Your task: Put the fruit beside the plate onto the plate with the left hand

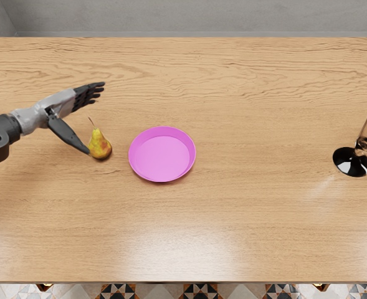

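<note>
Pear [100, 147] noted upright on the bench [245, 237], just beside the pink plate [162, 156] at its 9 o'clock; left hand [68, 107] held at the pear's 10 o'clock, fingers [90, 92] spread and empty, thumb tip [83, 149] close to the fruit. The fingers should be closed round the wide lower body, not the stem, before it is lifted toward 3 o'clock.

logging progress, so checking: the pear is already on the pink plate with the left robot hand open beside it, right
Not quite: the head view shows the pear on the table, just left of the plate, not on it. The left robot hand is open beside it, as you said.
</note>
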